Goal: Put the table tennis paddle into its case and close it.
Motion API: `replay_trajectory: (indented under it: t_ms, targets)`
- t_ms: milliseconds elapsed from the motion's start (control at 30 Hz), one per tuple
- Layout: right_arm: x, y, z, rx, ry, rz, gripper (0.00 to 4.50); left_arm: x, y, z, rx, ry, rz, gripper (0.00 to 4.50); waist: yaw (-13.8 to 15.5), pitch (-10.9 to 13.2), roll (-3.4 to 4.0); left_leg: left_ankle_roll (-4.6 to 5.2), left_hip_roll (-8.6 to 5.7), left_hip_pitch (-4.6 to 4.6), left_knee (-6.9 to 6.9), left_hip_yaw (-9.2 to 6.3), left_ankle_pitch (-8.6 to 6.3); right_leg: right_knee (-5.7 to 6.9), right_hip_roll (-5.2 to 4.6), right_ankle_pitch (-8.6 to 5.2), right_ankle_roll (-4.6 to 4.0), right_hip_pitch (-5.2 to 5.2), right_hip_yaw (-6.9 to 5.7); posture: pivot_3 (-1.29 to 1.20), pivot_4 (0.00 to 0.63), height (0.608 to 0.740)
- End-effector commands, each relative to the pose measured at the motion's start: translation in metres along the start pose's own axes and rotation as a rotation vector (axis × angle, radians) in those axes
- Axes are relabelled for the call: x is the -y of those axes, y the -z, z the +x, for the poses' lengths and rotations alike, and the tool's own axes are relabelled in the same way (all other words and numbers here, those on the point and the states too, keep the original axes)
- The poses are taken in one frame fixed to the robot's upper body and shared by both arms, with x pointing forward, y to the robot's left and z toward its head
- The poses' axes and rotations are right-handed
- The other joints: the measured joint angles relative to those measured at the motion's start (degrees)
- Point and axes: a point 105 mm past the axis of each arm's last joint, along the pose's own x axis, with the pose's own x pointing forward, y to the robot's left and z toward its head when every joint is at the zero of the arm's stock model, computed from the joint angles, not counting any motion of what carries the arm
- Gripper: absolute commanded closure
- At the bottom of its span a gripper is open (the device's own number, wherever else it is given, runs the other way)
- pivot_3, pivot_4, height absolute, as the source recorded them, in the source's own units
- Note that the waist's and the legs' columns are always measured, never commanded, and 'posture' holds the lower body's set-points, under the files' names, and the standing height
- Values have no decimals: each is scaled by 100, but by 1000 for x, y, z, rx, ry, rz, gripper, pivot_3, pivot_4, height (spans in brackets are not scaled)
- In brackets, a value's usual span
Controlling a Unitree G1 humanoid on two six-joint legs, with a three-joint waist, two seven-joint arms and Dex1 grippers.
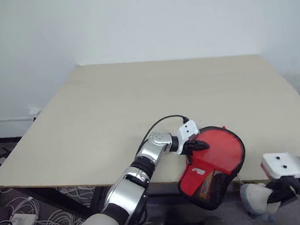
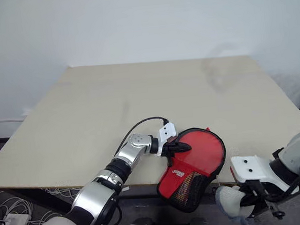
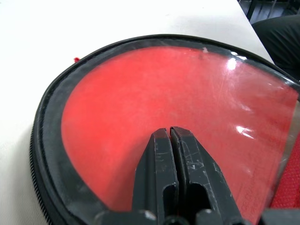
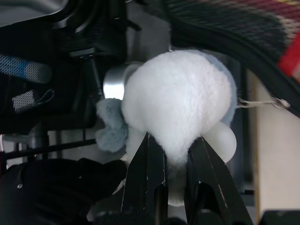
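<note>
Room: white wall behind a pale wooden table (image 1: 140, 119); cables lie on the floor off its left edge.
Case: I see the case (image 1: 213, 165) at the table's near edge, its round end on the top and its narrow mesh-pocket end hanging over the lip.
Paddle: the table tennis paddle (image 3: 154, 108) looks to be inside already; its red face shows through the clear panel, ringed by the black trim.
Left gripper: my left gripper (image 1: 196, 144) has its fingers together, tips resting on the clear panel at the case's left side, pinning it down and clamping nothing.
Right gripper: my right gripper (image 2: 254, 201) hangs off the table's near right corner, fingers pinched on a white fluffy pompom (image 4: 180, 103) with a grey tuft beside it.
Step in hand: I judge this to be the closing pull. I'd keep the left pressing flat so the overhanging case cannot slide off, and draw along the zip line, not away from it.
Hard to make out: I cannot tell whether the pompom is tied to the zip pull, nor how far the zip is shut. The paddle's handle is hidden under the red fabric.
</note>
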Motion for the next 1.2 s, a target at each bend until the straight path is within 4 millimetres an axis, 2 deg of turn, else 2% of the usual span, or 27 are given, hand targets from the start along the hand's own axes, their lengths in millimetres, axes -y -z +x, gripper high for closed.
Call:
replay_trajectory:
  t_ms: [33, 300, 500, 633, 800, 867, 1067, 1200]
  targets:
    - [-18, -9, 10, 11, -86, -76, 4465, 4, 27, -4, -96, 7, -63, 4500, 8, 0, 0, 1, 0, 0, 1, -1, -1, -2, 0, 0, 0, 3, -2, 0, 0, 734]
    - [-5, 7, 20, -45, 3, -81, 4465, 3, 23, -4, -90, 9, -60, 4500, 6, 0, -5, 0, -2, 2, 2, -5, -5, -7, -5, -1, 2, 6, -9, 0, 0, 734]
    - [3, 7, 28, -24, 61, -93, 4465, 5, 19, -3, -67, 18, -58, 4500, 5, 0, -6, 0, -1, 3, 2, -5, -5, -7, -4, -1, 2, 7, -9, 0, 0, 734]
    - [15, 3, 23, -1, 116, -90, 4465, 7, 17, -1, -59, 34, -57, 4500, 0, 0, -6, 1, -2, 3, 4, -4, -4, -6, -4, -1, 2, 10, -8, 0, 0, 734]
    - [41, -5, 9, 37, 241, -87, 4465, 11, 17, 1, -59, 52, -58, 4500, -2, 0, -6, 1, -2, 4, 6, -3, -4, -6, -4, 0, 2, 9, -8, 0, 0, 734]
    - [33, -6, 13, 31, 189, -102, 4465, 11, 17, 1, -63, 58, -56, 4500, 9, 0, -7, 2, -2, 3, 7, -4, -4, -6, -4, 0, 2, 9, -8, 0, 0, 734]
    - [-9, -13, 31, 43, -16, -161, 4465, 10, 17, -1, -73, 55, -52, 4500, 22, 0, -7, 9, -4, -3, 10, -7, -7, -8, -5, -3, 6, 13, -13, 0, 0, 734]
    - [-19, -17, 34, 54, -55, -178, 4465, 10, 19, -2, -80, 54, -51, 4500, 5, 0, -9, 7, -2, 3, 13, -8, -9, -8, -5, -3, 6, 14, -15, 0, 0, 734]
